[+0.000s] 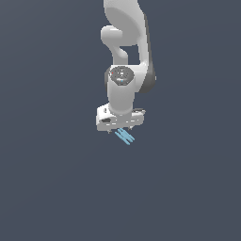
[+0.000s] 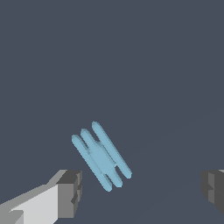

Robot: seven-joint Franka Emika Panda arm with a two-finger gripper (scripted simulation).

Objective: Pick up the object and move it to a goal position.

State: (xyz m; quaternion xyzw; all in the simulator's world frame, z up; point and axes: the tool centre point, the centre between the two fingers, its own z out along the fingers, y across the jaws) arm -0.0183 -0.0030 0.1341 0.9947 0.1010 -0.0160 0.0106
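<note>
The object [image 1: 125,136] is a tiny light-blue piece of three thin parallel bars. In the exterior view it sits just under the white hand of the arm. In the wrist view the object [image 2: 101,156] lies slanted between the two grey fingertips, nearer to one fingertip [image 2: 70,192] than to the other [image 2: 213,190]. My gripper [image 2: 141,192] is open, its jaws wide apart, and neither touches the object. In the exterior view the gripper [image 1: 118,130] points down right above the object.
The white arm [image 1: 123,56] rises from the hand to the top of the exterior view. Plain dark grey-blue ground surrounds everything in both views.
</note>
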